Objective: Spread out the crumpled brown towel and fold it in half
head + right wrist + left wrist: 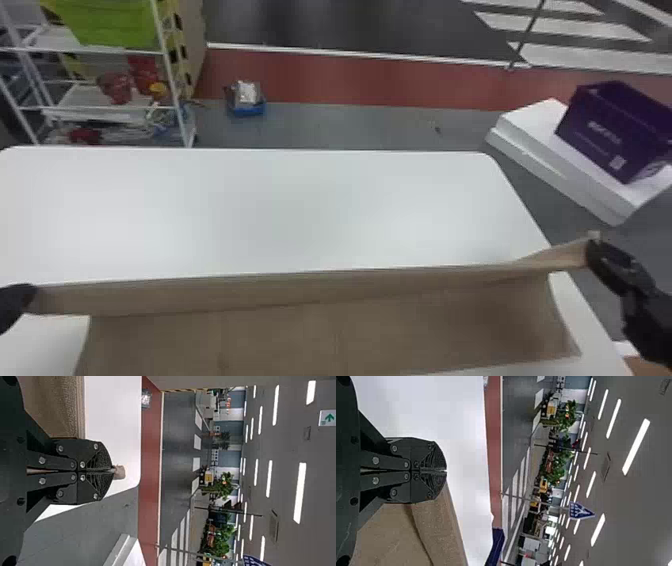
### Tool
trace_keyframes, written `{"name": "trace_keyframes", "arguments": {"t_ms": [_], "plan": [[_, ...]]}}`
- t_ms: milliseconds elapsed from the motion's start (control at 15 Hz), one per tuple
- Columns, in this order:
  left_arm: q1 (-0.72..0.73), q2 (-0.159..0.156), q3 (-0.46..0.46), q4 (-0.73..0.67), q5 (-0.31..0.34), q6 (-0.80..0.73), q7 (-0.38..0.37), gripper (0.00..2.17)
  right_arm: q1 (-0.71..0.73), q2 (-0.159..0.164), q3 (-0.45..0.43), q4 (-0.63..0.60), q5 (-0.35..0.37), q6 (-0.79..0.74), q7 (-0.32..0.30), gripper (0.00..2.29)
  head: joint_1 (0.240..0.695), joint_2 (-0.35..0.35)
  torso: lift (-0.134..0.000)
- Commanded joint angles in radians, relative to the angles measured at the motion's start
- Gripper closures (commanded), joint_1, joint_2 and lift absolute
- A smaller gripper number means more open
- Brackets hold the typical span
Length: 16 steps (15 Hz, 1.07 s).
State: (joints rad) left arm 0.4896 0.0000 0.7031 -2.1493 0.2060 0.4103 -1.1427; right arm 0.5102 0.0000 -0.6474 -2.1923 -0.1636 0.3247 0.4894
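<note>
Grippers, black, two, placed by the head view's clock: left gripper (29,296) between 8 and 9 o'clock, fingers pressed together on a corner of the towel (320,325); right gripper (594,250) between 3 and 4, fingers pinched on another corner, a small tab jutting past the tips. Towel, brown, one: at 6 o'clock, its far edge drawn nearly straight between both grippers, the rest spreading nearer over the table (290,210). Table, white, one, at centre. Box (595,135), purple, one, between 2 and 3, with white print and one pale label (618,162), atop white slabs (555,170). Bin (247,107), blue, one, near 11. Rack (167,75), white, one, at 10. Signs, two: blue-and-white (579,510), left wrist view; white with one green arrow (328,417), right wrist view.
</note>
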Motion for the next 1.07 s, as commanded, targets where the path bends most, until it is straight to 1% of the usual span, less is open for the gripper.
{"name": "trace_keyframes", "arguments": {"t_ms": [0, 67, 133, 200, 267, 333, 467, 600, 667, 733, 800, 867, 933, 1000], "plan": [[0.037, -0.003, -0.011, -0.015, 0.010, 0.000, 0.000, 1.45, 0.064, 0.001, 0.005, 0.006, -0.016, -0.055, 0.000, 1.46, 0.695, -0.166, -0.124], [0.041, -0.003, -0.014, -0.012, 0.010, 0.000, -0.006, 1.45, 0.076, 0.001, 0.011, 0.025, -0.019, -0.077, 0.000, 1.46, 0.695, -0.171, -0.124], [0.058, -0.003, -0.027, -0.008, 0.006, -0.006, -0.008, 1.45, 0.085, 0.001, 0.020, 0.057, -0.020, -0.120, 0.000, 1.31, 0.695, -0.177, -0.124], [0.066, -0.003, -0.030, 0.002, 0.004, -0.006, -0.009, 1.45, 0.088, 0.001, 0.029, 0.086, -0.019, -0.157, 0.000, 1.24, 0.695, -0.185, -0.124], [0.069, -0.003, -0.033, 0.022, 0.006, -0.009, -0.015, 1.45, 0.099, 0.001, 0.038, 0.123, -0.019, -0.196, 0.000, 1.24, 0.695, -0.190, -0.124], [0.075, -0.003, -0.033, 0.045, 0.006, -0.031, -0.017, 1.45, 0.111, 0.001, 0.048, 0.161, -0.022, -0.233, 0.000, 1.12, 0.695, -0.193, -0.124], [0.080, -0.003, -0.028, 0.097, 0.001, -0.055, -0.022, 1.45, 0.134, 0.001, 0.068, 0.226, -0.030, -0.313, 0.000, 1.10, 0.695, -0.195, -0.124], [0.081, -0.003, -0.016, 0.147, -0.014, -0.064, -0.026, 1.45, 0.151, 0.001, 0.066, 0.275, -0.039, -0.347, 0.000, 1.10, 0.695, -0.189, -0.124], [0.083, -0.003, -0.016, 0.166, -0.050, -0.080, -0.026, 1.45, 0.156, 0.001, 0.063, 0.304, -0.045, -0.377, -0.002, 1.10, 0.695, -0.186, -0.124], [0.086, -0.003, -0.016, 0.184, -0.086, -0.083, -0.028, 1.45, 0.160, 0.001, 0.057, 0.324, -0.057, -0.381, 0.000, 0.89, 0.695, -0.183, -0.124], [0.086, -0.003, -0.011, 0.209, -0.092, -0.086, -0.028, 1.44, 0.163, 0.001, 0.054, 0.335, -0.057, -0.396, 0.000, 0.61, 0.695, -0.182, -0.124], [0.086, -0.003, 0.004, 0.221, -0.091, -0.098, -0.031, 1.44, 0.163, 0.001, 0.051, 0.339, -0.059, -0.411, 0.000, 0.47, 0.695, -0.188, -0.124], [0.086, -0.003, 0.019, 0.226, -0.085, -0.104, -0.035, 1.40, 0.163, 0.001, 0.049, 0.341, -0.070, -0.417, 0.000, 0.33, 0.695, -0.190, -0.124], [0.086, -0.003, 0.036, 0.218, -0.083, -0.104, -0.052, 1.28, 0.163, 0.001, 0.045, 0.339, -0.076, -0.417, 0.006, 0.26, 0.695, -0.187, -0.124]]}}
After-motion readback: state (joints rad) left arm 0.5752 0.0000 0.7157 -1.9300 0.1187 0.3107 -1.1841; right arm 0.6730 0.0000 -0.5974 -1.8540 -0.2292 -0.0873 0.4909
